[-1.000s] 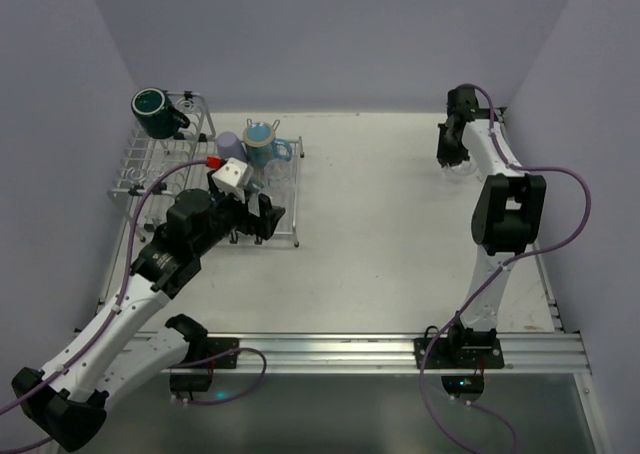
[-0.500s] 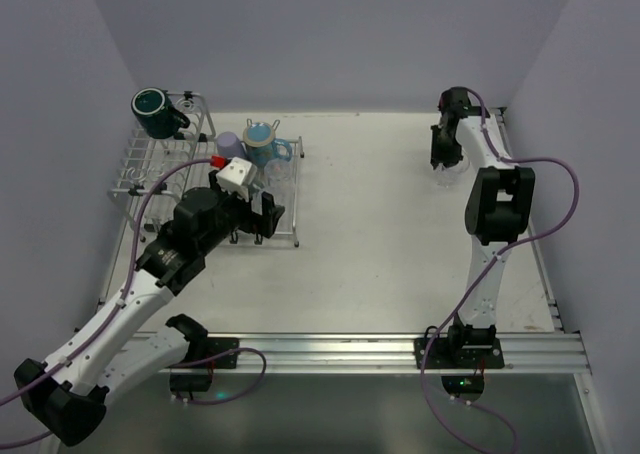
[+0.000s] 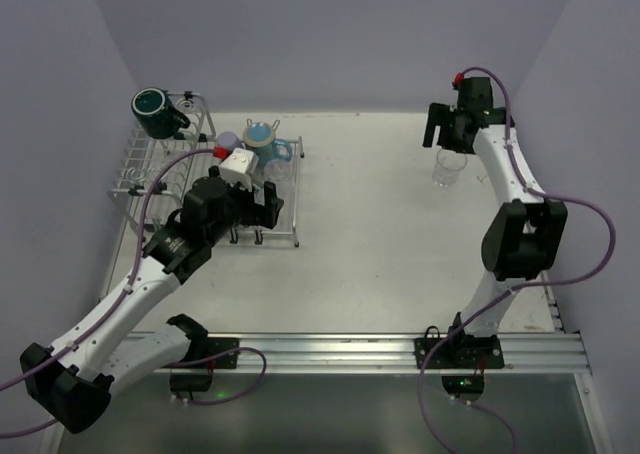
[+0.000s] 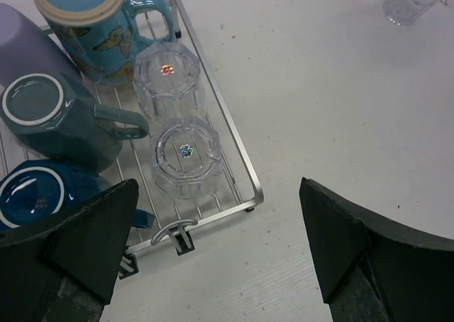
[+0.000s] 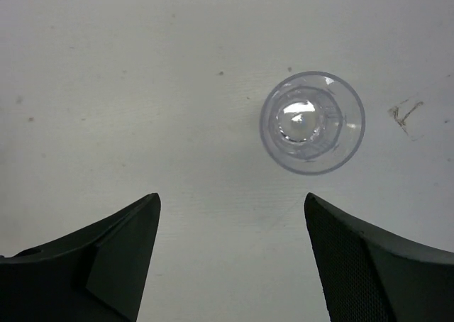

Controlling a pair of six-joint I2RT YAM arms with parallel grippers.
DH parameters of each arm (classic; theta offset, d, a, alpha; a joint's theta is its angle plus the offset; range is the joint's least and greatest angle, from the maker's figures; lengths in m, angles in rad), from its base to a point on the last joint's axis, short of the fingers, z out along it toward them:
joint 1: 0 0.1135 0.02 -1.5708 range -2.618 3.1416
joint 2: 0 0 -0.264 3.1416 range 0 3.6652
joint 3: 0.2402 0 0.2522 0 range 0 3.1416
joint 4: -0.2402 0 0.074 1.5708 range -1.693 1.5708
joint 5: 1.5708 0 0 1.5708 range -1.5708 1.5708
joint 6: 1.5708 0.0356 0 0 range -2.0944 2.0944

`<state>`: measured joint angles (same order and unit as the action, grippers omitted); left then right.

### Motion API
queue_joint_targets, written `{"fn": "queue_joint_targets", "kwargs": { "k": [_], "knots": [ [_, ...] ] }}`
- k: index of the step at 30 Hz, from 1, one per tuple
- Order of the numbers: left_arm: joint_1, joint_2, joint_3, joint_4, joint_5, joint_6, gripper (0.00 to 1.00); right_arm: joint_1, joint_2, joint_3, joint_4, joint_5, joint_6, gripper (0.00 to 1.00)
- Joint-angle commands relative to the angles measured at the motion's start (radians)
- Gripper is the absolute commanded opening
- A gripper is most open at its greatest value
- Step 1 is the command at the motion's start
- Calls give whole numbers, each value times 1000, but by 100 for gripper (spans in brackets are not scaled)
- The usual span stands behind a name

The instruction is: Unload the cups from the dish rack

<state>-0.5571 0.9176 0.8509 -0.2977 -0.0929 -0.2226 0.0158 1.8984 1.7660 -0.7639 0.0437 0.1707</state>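
The dish rack stands at the table's left. On its flat grid are a light blue butterfly mug, a lavender cup, a teal mug, a blue cup and two upturned clear ribbed glasses. A dark teal mug rests on the taller side section. My left gripper hangs open over the rack's near right corner and holds nothing. A clear glass stands upright on the table at the far right. My right gripper is open above it, apart from it.
The rack's right rim and a small black foot lie under the left gripper. Purple walls close in the table at the back and both sides. In the top view the freed glass stands near the right wall.
My right gripper has opened, let go of the clear glass and lifted off it. The left arm has shifted slightly forward over the rack, still open.
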Motion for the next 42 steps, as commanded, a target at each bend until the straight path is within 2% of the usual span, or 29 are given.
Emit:
{"fn": "queue_joint_targets", "kwargs": {
  "k": [1, 5, 7, 9, 10, 12, 13, 17, 19, 20, 21, 22, 24, 29, 31, 34, 42],
  "knots": [
    [-4, 24, 72, -37, -71, -58, 100, 33, -253, -123, 164, -94, 53, 85],
    [-4, 38, 100, -95, -235, -98, 100, 103, -455, -377, 381, -182, 119, 85],
    [-4, 62, 131, -118, -278, -110, 100, 142, -519, -457, 460, -221, 147, 85],
    [-4, 60, 166, -158, -399, -113, 100, 205, -573, -539, 552, -304, 184, 85],
    [-4, 53, 216, -167, -497, -95, 100, 243, -590, -559, 595, -336, 200, 84],
    [-4, 43, 276, -159, -605, -55, 100, 274, -599, -600, 630, -357, 208, 84],
    [-3, 49, 353, -155, -675, -13, 100, 283, -599, -609, 653, -363, 210, 84],
    [29, 148, 574, -149, -752, 54, 100, 297, -590, -637, 681, -410, 223, 86],
    [98, 237, 691, -168, -702, 30, 100, 296, -594, -649, 695, -418, 225, 88],
    [149, 265, 733, -208, -576, 8, 100, 297, -598, -661, 702, -426, 228, 88],
    [260, 324, 766, -228, -517, -15, 100, 297, -601, -665, 703, -438, 227, 92],
    [304, 352, 819, -247, -469, -43, 100, 297, -601, -665, 695, -441, 219, 93],
    [388, 410, 855, -277, -456, -60, 100, 297, -602, -665, 687, -441, 213, 94],
    [548, 489, 948, -311, -310, -122, 100, 297, -604, -663, 707, -502, 223, 95],
    [566, 544, 1010, -333, -251, -121, 100, 302, -596, -662, 707, -527, 224, 95],
    [599, 633, 1117, -425, -251, -104, 100, 315, -585, -651, 690, -530, 208, 95],
    [668, 748, 1165, -474, -156, -87, 100, 335, -564, -632, 676, -533, 197, 95]
  ]
}}
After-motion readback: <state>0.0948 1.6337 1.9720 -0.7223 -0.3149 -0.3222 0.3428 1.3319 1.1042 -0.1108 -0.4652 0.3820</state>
